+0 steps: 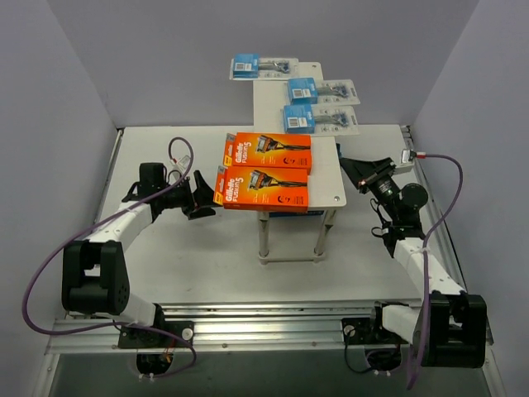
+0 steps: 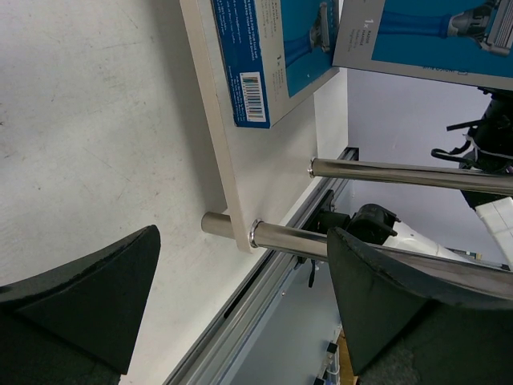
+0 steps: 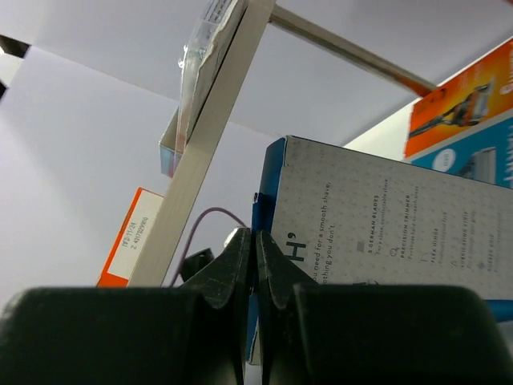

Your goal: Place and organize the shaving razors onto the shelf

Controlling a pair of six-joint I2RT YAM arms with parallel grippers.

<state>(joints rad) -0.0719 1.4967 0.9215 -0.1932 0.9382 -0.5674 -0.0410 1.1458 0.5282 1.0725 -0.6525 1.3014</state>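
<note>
The shelf (image 1: 327, 179) stands mid-table. Three blue-card blister packs (image 1: 319, 89) lie along its far end. Two orange razor boxes (image 1: 266, 188) lie side by side at its near end. A blue box (image 1: 289, 212) shows beneath the top. My left gripper (image 1: 210, 197) is open and empty just left of the nearer orange box. In the left wrist view its gripper (image 2: 242, 257) faces the lower board (image 2: 264, 160), which carries blue-and-white boxes (image 2: 272, 56). My right gripper (image 1: 344, 162) is at the shelf's right edge. It is shut (image 3: 255, 237), tips at a blue-and-white box (image 3: 377, 233).
Thin metal legs (image 2: 401, 173) run under the shelf between the tiers. Grey walls enclose the table on three sides. An aluminium rail (image 1: 273, 318) runs along the near edge. Purple cables trail from both arms.
</note>
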